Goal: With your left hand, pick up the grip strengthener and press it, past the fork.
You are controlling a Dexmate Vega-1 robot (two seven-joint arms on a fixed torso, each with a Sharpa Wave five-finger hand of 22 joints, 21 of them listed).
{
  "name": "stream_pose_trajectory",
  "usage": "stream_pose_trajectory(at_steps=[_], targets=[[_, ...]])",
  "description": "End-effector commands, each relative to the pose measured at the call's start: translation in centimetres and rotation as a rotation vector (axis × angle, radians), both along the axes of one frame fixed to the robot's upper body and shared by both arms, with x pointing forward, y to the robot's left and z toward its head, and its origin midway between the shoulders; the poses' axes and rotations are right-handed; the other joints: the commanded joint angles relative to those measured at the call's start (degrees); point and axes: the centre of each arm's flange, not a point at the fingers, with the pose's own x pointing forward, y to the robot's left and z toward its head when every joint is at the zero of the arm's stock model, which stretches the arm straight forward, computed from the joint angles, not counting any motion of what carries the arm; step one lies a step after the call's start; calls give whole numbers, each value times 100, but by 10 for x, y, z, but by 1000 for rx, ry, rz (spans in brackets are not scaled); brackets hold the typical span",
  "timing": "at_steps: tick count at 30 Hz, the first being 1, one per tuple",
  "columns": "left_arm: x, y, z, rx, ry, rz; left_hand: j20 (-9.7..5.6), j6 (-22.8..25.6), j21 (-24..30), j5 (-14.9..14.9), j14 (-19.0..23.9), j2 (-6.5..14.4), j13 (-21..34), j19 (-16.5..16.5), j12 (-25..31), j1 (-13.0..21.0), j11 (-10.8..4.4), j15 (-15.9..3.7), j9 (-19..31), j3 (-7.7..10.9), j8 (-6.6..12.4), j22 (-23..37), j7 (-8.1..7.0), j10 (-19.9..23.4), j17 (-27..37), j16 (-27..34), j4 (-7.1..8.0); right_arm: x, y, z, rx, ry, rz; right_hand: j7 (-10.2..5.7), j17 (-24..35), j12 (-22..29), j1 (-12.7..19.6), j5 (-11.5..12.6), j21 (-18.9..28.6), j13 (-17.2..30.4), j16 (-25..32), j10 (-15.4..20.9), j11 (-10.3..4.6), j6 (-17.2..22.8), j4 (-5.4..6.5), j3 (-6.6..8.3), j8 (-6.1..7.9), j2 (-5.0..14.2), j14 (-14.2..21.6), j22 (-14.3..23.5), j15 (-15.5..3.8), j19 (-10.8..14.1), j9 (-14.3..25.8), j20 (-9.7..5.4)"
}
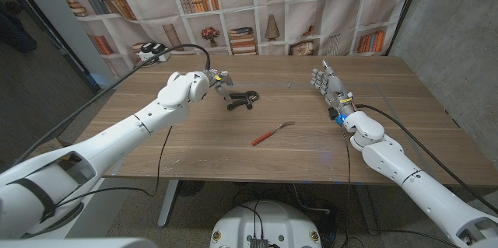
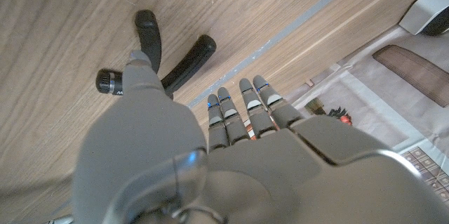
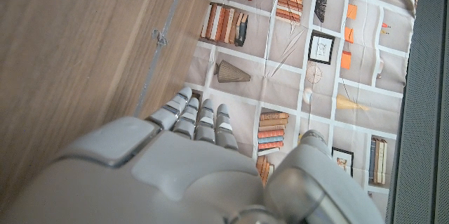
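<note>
The black grip strengthener [image 1: 242, 100] lies on the wooden table [image 1: 194, 151], left of centre. My left hand [image 1: 215, 83] hovers at its left end, fingers stretched out and holding nothing. In the left wrist view the thumb of that hand [image 2: 210, 154] covers the coil end, and the two black handles [image 2: 186, 61] fan out beyond it. The red-handled fork [image 1: 271, 133] lies nearer to me, to the right of the strengthener. My right hand [image 1: 330, 85] stands upright at the right of the table with straight fingers and nothing in it, and the right wrist view shows its palm side.
A white power strip [image 1: 152, 52] sits at the table's back left corner, with a black cable [image 1: 189, 47] arching past it from my left wrist. A bookshelf-print backdrop [image 1: 257, 7] hangs behind the far edge.
</note>
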Motion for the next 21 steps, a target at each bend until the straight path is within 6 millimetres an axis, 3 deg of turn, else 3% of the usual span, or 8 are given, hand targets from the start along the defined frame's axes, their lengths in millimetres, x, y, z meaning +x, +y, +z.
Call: stream_pose_trajectory(at_steps=[1, 21], targets=[[12, -13, -11, 39, 36, -13, 31, -91, -71, -26, -165, 7, 21, -136, -48, -62, 43, -111, 29, -41, -37, 23, 5, -123, 29, -59, 67, -1, 1, 0, -5, 4, 2, -24, 27, -5, 26, -18, 29, 33, 2, 69, 5, 17, -25, -18, -11, 50, 38, 28, 23, 35, 27, -5], [25, -14, -24, 28, 68, -17, 15, -152, -72, -29, -214, 11, 27, -118, -52, -65, 30, -120, 30, -72, -56, 22, 9, -188, 28, -38, 81, -1, -1, -4, -11, 26, -10, -30, 28, -6, 25, -18, 24, 34, -6, 87, 5, 21, -33, -25, -11, 51, 60, 29, 13, 45, 27, 4]])
